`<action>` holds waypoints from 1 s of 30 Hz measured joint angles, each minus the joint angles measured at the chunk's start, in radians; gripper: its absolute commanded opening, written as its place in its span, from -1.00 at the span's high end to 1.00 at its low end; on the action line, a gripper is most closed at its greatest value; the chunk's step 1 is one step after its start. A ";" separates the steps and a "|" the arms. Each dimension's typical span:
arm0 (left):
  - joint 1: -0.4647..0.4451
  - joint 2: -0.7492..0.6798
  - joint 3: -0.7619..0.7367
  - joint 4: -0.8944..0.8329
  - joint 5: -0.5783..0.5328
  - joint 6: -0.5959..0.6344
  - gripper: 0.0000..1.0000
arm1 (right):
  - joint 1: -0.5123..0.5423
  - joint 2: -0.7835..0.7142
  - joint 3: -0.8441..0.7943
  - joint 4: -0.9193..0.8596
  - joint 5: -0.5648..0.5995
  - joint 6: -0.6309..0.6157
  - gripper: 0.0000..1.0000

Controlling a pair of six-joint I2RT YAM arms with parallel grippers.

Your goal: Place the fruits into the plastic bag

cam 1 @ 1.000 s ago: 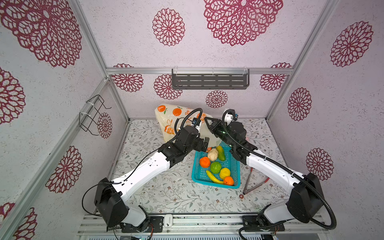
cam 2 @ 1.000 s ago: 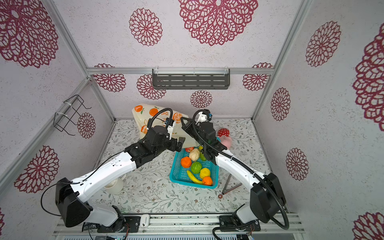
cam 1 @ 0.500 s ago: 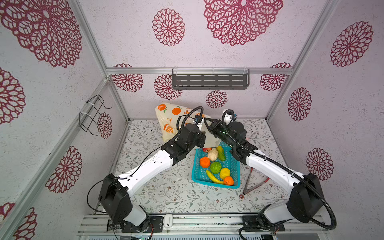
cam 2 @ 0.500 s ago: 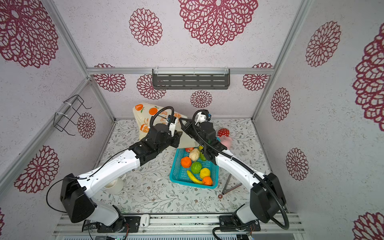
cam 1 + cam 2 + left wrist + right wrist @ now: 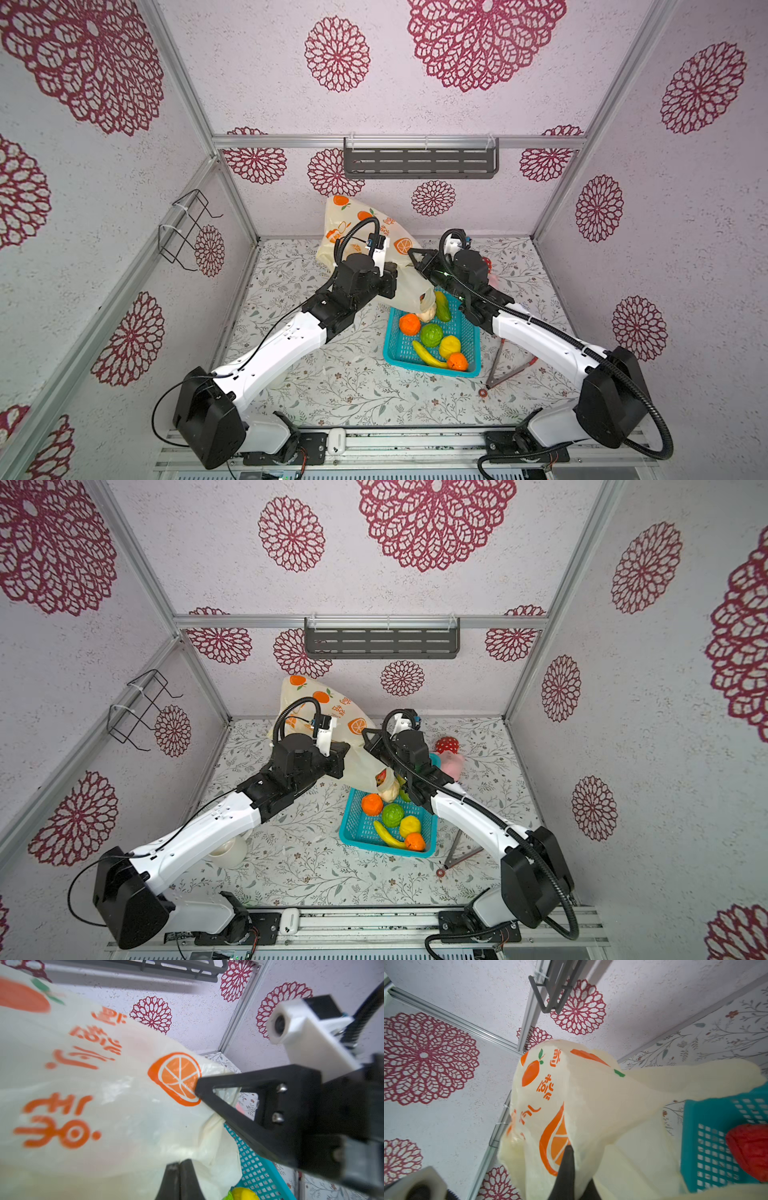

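The cream plastic bag (image 5: 357,224) with orange prints hangs lifted between both arms, its loose mouth drooping over the far end of the teal basket (image 5: 432,368). My left gripper (image 5: 180,1162) is shut on the bag's film (image 5: 104,1095). My right gripper (image 5: 569,1149) is shut on another fold of the bag (image 5: 591,1095). In the basket lie an orange (image 5: 409,324), a green ball (image 5: 431,334), a lemon (image 5: 450,346), a banana (image 5: 426,355), a small orange (image 5: 457,361) and a green oblong (image 5: 442,306). A beige fruit (image 5: 428,313) and a red apple (image 5: 381,776) sit at the bag's mouth.
A red dotted plush (image 5: 447,744) and a pink fluffy toy (image 5: 452,764) lie behind the basket on the right. Tongs (image 5: 457,854) rest right of it, and a white cup (image 5: 228,852) stands under the left arm. A grey shelf (image 5: 419,162) hangs on the back wall.
My left gripper has closed from open onto the film. The right arm keeps its hold and has barely moved.
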 measured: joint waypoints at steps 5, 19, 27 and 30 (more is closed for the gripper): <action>0.034 -0.083 -0.060 0.014 0.090 -0.029 1.00 | -0.001 -0.049 -0.036 -0.042 -0.052 -0.145 -0.43; 0.144 -0.251 -0.247 0.009 0.229 -0.103 1.00 | -0.054 -0.089 -0.040 -0.184 -0.242 -0.388 -0.65; 0.180 -0.257 -0.259 -0.006 0.268 -0.106 1.00 | -0.066 -0.058 -0.018 -0.250 -0.371 -0.444 -0.58; 0.181 -0.209 -0.229 -0.035 0.263 -0.085 0.82 | -0.054 -0.029 -0.018 -0.273 -0.392 -0.449 -0.55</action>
